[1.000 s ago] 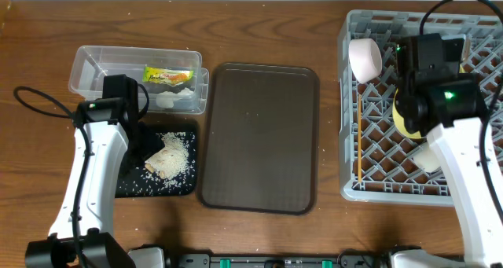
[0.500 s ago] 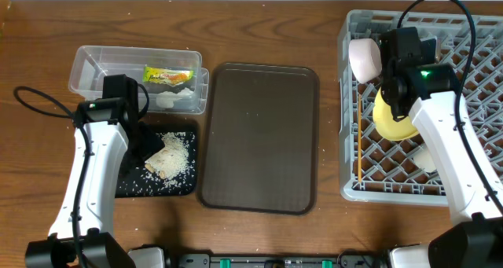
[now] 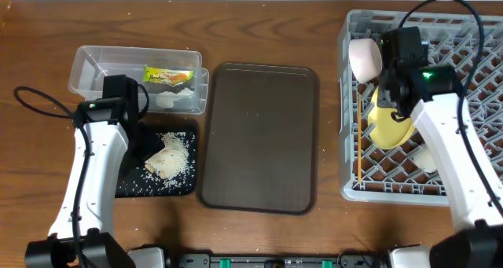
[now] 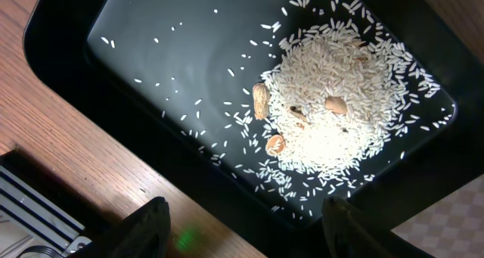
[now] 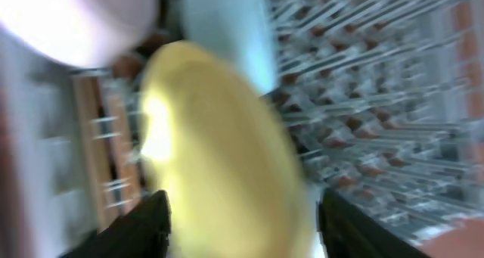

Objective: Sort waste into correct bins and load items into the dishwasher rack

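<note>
- Rice (image 4: 333,114) lies heaped in the black tray (image 4: 151,31) straight beneath my left claw (image 4: 248,212), whose fingers are spread wide with nothing between them.
- Loose grains scatter from the heap across the tray floor under that claw.
- My right claw (image 5: 242,205) hangs over the grey rack (image 5: 393,76), fingers apart.
- Yellow plate (image 5: 219,152) sits in the rack just ahead of it; the wrist view is smeared, so I cannot tell whether either finger touches it.
- Pale cup (image 3: 365,58) lies in the rack just beside this claw.

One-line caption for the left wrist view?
Rice pile dotted with peanuts in the black tray, left end effector open.
</note>
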`<action>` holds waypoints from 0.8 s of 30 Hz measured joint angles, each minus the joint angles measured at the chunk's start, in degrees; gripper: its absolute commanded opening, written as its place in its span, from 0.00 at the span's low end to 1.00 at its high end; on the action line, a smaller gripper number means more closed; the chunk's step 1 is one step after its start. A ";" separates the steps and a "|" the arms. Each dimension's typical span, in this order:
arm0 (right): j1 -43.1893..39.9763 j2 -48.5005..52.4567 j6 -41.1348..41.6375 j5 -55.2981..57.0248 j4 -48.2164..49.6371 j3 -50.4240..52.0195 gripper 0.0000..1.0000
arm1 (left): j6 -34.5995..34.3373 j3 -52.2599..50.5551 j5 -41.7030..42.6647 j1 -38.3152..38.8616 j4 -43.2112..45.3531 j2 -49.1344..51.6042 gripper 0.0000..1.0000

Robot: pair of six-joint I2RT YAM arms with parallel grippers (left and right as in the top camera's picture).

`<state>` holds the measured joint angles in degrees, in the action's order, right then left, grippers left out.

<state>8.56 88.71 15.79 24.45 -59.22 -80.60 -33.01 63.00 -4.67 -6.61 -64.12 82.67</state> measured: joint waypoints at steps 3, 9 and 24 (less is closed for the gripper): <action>-0.17 -3.78 2.51 -6.69 -1.95 0.00 0.86 | 0.00 0.00 0.00 0.00 -0.02 0.00 0.67; -1.73 -11.47 4.72 -15.74 -9.94 0.00 0.99 | 3.17 0.00 2.38 0.04 0.11 0.00 0.76; -1.97 -12.17 -1.64 -33.35 -14.95 0.09 0.99 | 14.53 0.00 6.25 14.71 -2.82 0.00 0.91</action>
<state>6.59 76.53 14.15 -8.91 -74.17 -80.51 -18.48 63.00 1.58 8.10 -66.94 82.67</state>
